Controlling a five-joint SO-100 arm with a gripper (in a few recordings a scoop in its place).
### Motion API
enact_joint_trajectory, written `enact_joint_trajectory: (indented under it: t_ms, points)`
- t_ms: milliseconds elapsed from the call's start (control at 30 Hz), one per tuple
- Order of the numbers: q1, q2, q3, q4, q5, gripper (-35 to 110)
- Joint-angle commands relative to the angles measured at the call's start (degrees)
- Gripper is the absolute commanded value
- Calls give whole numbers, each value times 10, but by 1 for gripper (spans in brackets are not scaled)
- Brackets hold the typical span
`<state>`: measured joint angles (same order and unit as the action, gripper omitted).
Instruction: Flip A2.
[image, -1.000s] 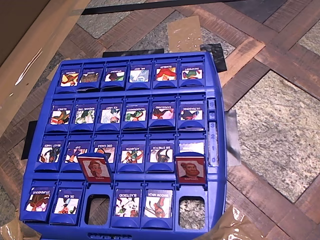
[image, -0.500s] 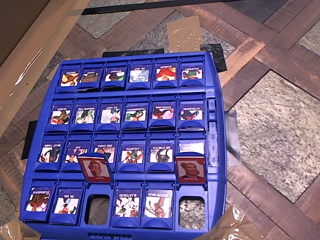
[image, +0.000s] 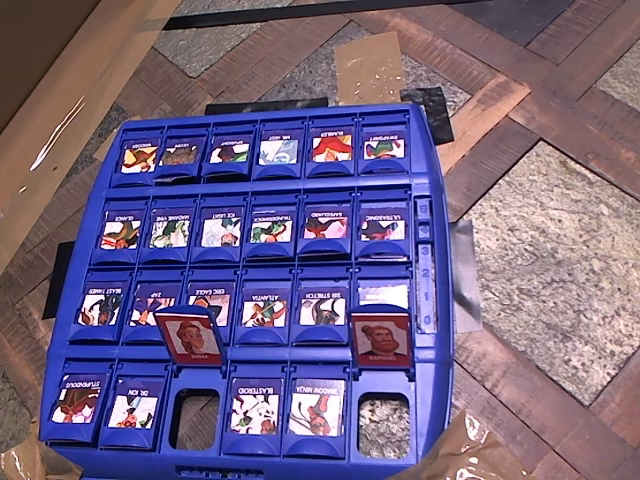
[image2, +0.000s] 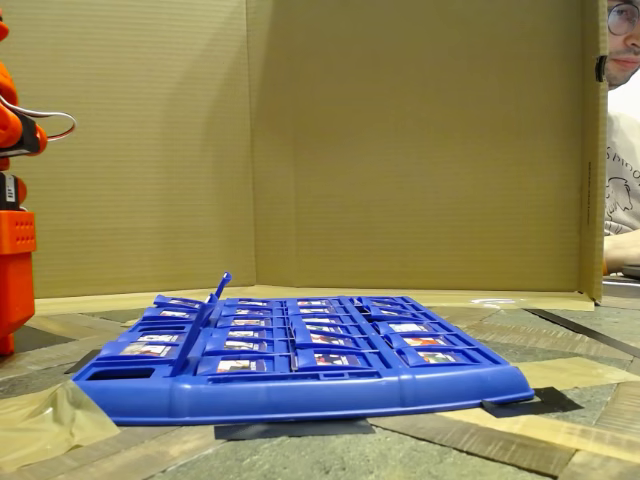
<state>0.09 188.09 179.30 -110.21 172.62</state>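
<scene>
Cardboard walls (image2: 400, 140) screen off a bench (image: 560, 250) patterned in stone and wood, and a blue game board (image: 430, 300) lies flat on it. Brown tape (image2: 40, 425) holds the board's corners, probably so it does not slide when a tile is pushed. Most tiles lie face up in their slots, showing white character cards. The tile to flip (image: 188, 337) stands raised on its hinge at the far edge of the open slot (image: 194, 415) between the cards marked DR. ION (image: 134, 408) and BLASTEROID (image: 254, 410), its red portrait face turned to the overhead camera. A second red tile (image: 381, 340) stands the same way further right in that row and is not the target. In the fixed view a raised blue flap shows edge-on, leaning; I cannot tell which of the two it is. An orange arm (image2: 14, 250) stands at the left edge of the fixed view, well apart from the board. Whether its tool is open or holding anything I cannot tell. Nothing touches the target, so the flip looks yet to begin. A person (image2: 622, 180) sits beyond the right wall.
</scene>
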Motion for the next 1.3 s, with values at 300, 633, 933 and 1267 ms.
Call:
enact_joint_trajectory:
  t_ms: [300,633,933,1267]
  points:
    - [0,0,2,-2,-5,0]
    - [-2,1,2,-2,-4,0]
    - [-12,-31,-25,-1,6,0]
    - [-18,-188,-164,40,5,0]
